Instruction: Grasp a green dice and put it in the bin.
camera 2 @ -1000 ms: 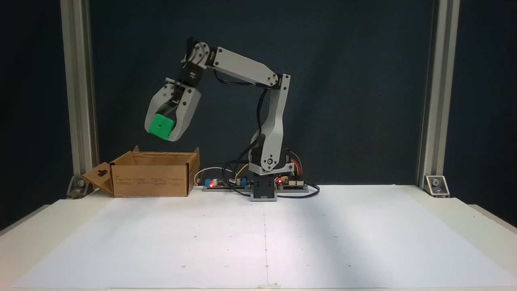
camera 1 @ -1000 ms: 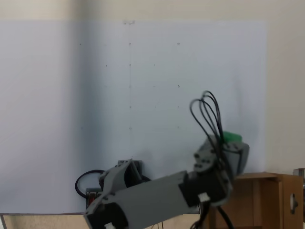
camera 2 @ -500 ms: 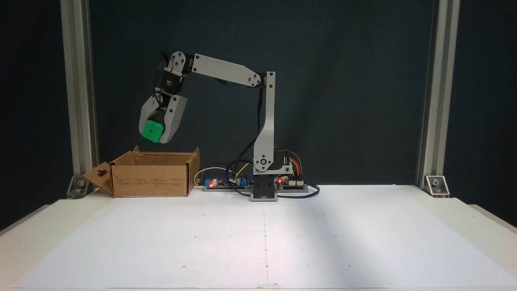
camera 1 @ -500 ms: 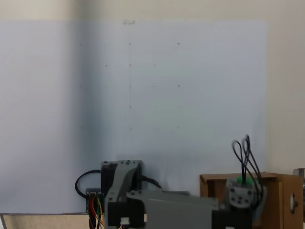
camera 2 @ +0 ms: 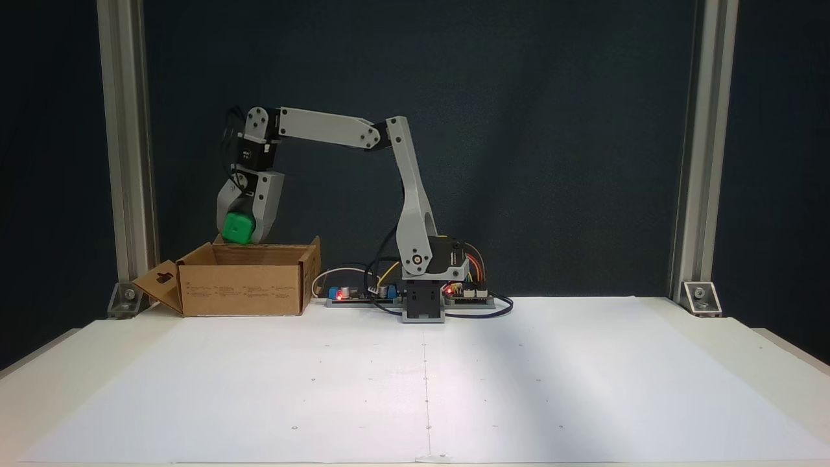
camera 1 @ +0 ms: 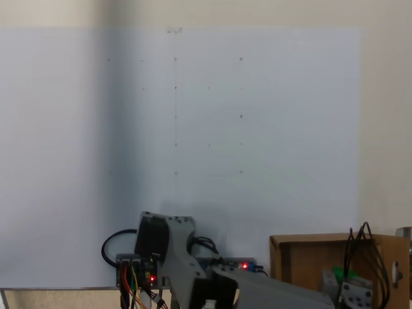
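A: Green dice [camera 2: 237,227] is pinched in the gripper [camera 2: 241,232], jaws closed on it from both sides. It hangs right above the bin [camera 2: 243,280], approx level w/ the top of the back flaps, not inside yet.

B: Which way from the fingers?

A: Dice sits at the fingertips, between them, gripper pointing nearly straight down. It's a cube, so no long axis to speak of. Single arm, no nearer/farther question. Key relation: dice directly over the box opening, towards the left half in the front fixed view. In the top-down fixed view the dice [camera 1: 340,274] shows as a green patch over the bin [camera 1: 302,264] interior, next to the wrist w/ its black cables.

B: So release is next?

A: My guess: yes, either a bit more descent or just open the jaws. Drop looks short and the box is way bigger than the cube, so low miss risk. Cube might bounce off a flap if it's off-centre, can't tell depth well from the front.

B: Diff vs earlier frames?

A: Arm has swung further over the box and dropped. 1 s ago the dice was high and over the table in front of the box; half a sec ago still well above the rim. Now at rim height. Grip unchanged, bin hasn't moved.
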